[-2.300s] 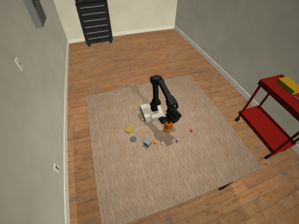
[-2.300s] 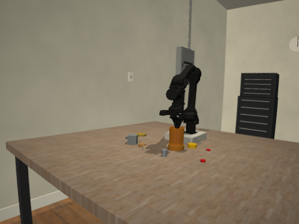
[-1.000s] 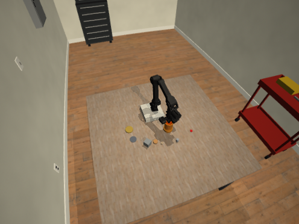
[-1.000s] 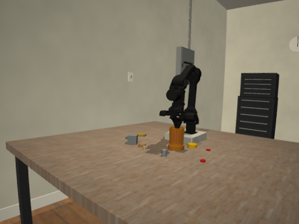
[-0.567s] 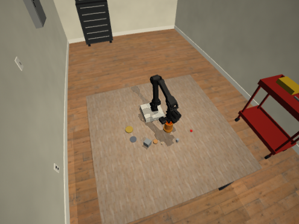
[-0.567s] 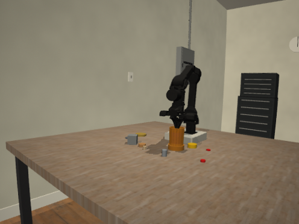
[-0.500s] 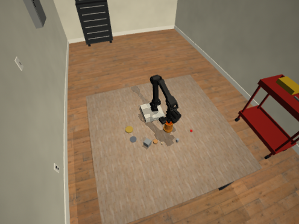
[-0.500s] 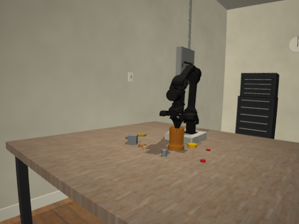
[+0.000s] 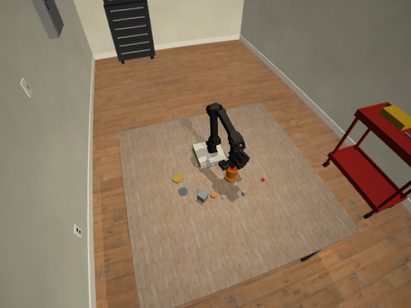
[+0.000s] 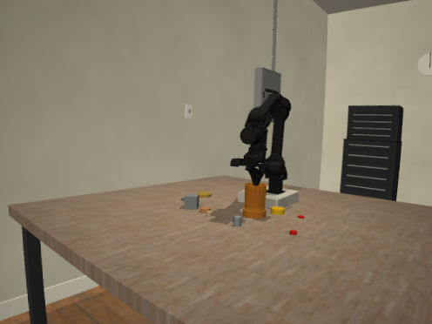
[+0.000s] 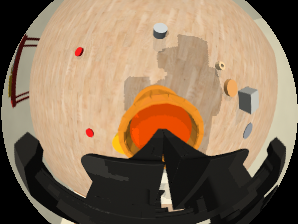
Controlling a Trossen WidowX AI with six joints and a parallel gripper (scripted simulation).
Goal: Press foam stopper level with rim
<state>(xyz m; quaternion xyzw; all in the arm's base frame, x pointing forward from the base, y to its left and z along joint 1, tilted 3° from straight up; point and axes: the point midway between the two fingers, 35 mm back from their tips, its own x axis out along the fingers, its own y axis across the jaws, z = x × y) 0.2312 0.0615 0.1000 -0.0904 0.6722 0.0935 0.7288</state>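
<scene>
An orange jar (image 10: pixel 254 200) stands upright on the table just in front of the arm's white base; it also shows in the top view (image 9: pixel 230 175). In the wrist view the jar's rim (image 11: pixel 161 123) rings a brighter orange foam stopper (image 11: pixel 149 129) inside it. My gripper (image 10: pixel 256 178) is shut, with nothing between the fingers, and points straight down. Its tips (image 11: pixel 161 137) meet at the jar's mouth, on the stopper. From the side the stopper is hidden inside the jar, so I cannot tell its depth.
A yellow disc (image 10: pixel 277 210) lies beside the jar. A small grey cylinder (image 10: pixel 237 220), a grey cube (image 10: pixel 190 201), an orange disc (image 10: pixel 205 209), another yellow disc (image 10: pixel 203 194) and two red dots (image 10: pixel 293 232) lie on the table. A red cart (image 9: pixel 379 157) stands to the right.
</scene>
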